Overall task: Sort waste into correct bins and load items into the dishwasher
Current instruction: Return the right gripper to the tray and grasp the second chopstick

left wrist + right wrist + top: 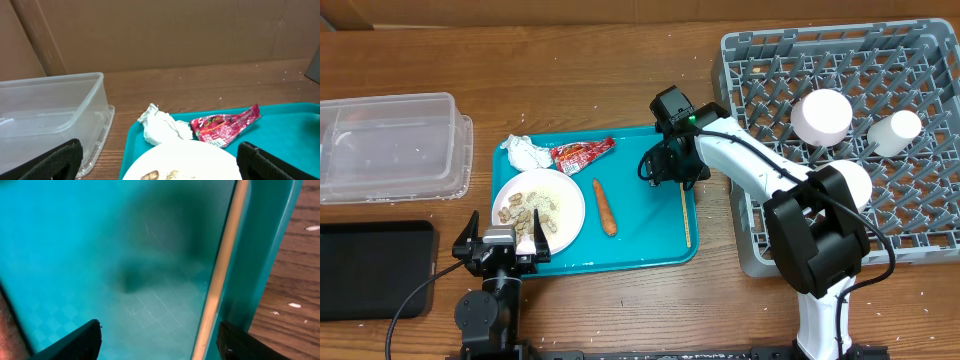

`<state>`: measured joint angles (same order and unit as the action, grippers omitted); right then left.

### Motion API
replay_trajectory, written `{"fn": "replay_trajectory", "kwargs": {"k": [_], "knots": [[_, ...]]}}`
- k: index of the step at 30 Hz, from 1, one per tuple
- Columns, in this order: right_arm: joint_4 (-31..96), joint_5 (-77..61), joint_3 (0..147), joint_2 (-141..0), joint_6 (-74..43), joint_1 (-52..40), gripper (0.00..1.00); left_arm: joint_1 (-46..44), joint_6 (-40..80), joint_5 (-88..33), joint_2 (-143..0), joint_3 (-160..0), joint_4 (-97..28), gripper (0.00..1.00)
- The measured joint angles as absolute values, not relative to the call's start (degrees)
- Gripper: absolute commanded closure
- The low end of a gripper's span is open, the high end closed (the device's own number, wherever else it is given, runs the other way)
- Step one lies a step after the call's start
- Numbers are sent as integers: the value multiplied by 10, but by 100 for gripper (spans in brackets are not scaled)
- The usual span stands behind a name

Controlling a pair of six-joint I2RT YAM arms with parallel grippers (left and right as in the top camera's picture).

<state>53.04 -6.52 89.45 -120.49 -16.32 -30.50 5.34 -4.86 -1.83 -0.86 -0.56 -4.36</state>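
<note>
The right gripper (160,342) hangs low over the teal tray (270,255), jaws spread and pinching nothing. The chopsticks (223,265) lie between its fingers, close to the one at 3 o'clock and hard against the tray's raised rim. Closing here could catch the rim too, or roll the thin wood away; I cannot tell whether one stick or two lies there. The dish rack (760,90) sits at 3 o'clock. At 8 o'clock the left gripper (505,240) stands spread above the plate (570,200)

Lab test bench — cardboard backdrop (150,35); wooden table (620,310).
</note>
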Motion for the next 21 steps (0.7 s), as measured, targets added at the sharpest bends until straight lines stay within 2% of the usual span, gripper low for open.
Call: {"fn": "replay_trajectory", "kwargs": {"k": [9,11,15,16,21], "knots": [[496,-61,861,-1205,-171,-312,25,53,-49,-18,-9,-6,-44,0],[496,-60,861,-1205,-173,-313,34,53,-49,-18,-9,-6,-44,0],[495,-61,859,-1205,-180,-313,60,53,-49,-18,-9,-6,-44,0],[496,-62,858,-1205,-181,-314,64,53,-49,-18,-9,-6,-44,0],[501,-39,857,-1205,-193,-324,70,53,-49,-18,-9,-6,-44,0]]}}
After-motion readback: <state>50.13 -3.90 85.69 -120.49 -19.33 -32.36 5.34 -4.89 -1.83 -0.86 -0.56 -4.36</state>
